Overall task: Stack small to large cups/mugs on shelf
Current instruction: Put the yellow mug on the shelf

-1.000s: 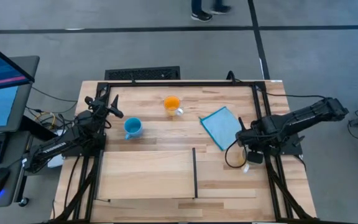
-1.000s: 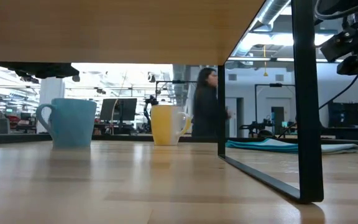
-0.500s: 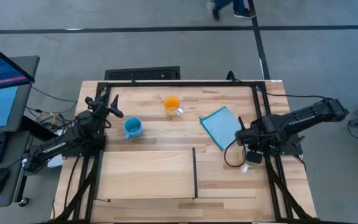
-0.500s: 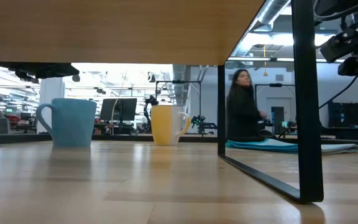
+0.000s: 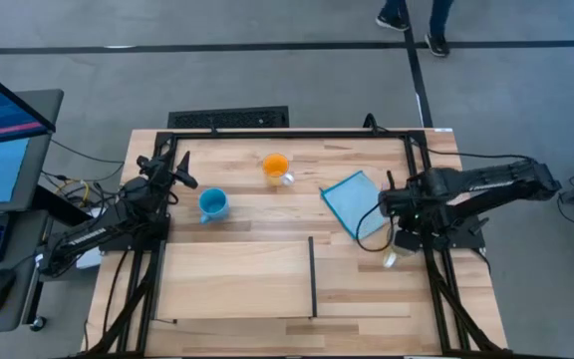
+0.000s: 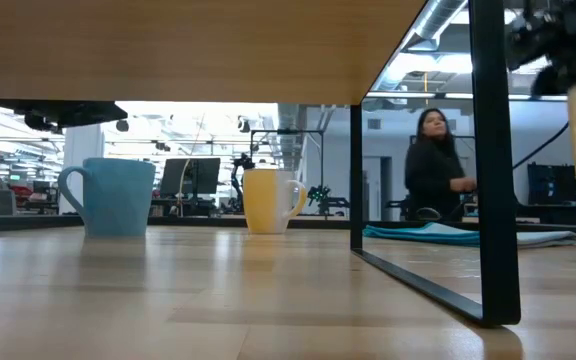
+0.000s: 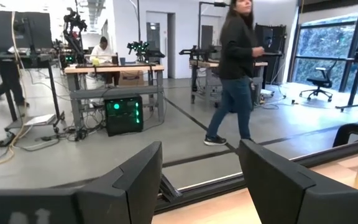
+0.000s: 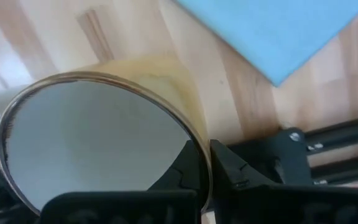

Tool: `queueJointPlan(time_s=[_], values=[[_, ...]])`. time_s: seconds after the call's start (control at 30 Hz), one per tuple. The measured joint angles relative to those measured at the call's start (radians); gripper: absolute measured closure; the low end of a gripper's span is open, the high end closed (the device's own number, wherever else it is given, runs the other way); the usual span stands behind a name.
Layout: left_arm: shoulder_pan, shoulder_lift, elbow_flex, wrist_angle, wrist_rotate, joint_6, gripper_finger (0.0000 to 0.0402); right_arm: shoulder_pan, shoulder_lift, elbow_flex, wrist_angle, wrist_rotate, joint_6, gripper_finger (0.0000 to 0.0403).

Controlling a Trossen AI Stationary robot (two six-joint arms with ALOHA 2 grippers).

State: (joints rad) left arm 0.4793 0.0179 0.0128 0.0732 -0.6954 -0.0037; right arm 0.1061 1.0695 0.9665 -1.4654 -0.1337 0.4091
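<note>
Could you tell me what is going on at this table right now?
The right claw is shut on the rim of the yellow mug and holds it above the table's right side, next to the blue cloth. The blue mug and orange mug stand on the table behind the shelf, which holds no mugs yet. The left claw waits open at the table's left edge. A person walks by in the background.

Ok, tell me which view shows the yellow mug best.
The right wrist view: the yellow mug fills it, rim pinched by the right fingers. The high view shows it small, the low view only an edge, the left wrist view nothing.
</note>
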Motion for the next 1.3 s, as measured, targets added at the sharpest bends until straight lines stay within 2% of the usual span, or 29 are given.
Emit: queueJointPlan(time_s=[0.2,0.4,0.63,1.03,1.3], values=[[0.000,0.000,0.000,0.000,0.000,-0.005,0.0195,-0.053,0.000,0.203,-0.113,0.005,-0.003,0.0380],[0.000,0.000,0.000,0.000,0.000,-0.044,0.0195,-0.101,0.000,0.381,-0.101,0.033,-0.032,0.0380],[0.000,0.000,0.000,0.000,0.017,-0.046,0.0195,-0.167,0.073,0.588,-0.061,0.091,-0.137,0.0380],[0.000,0.000,0.000,0.001,0.037,-0.046,0.0195,-0.194,0.408,1.001,0.041,0.076,-0.394,0.0380],[0.000,0.000,0.000,0.001,0.037,-0.046,0.0195,-0.178,0.678,1.297,0.037,-0.055,-0.499,0.0380]])
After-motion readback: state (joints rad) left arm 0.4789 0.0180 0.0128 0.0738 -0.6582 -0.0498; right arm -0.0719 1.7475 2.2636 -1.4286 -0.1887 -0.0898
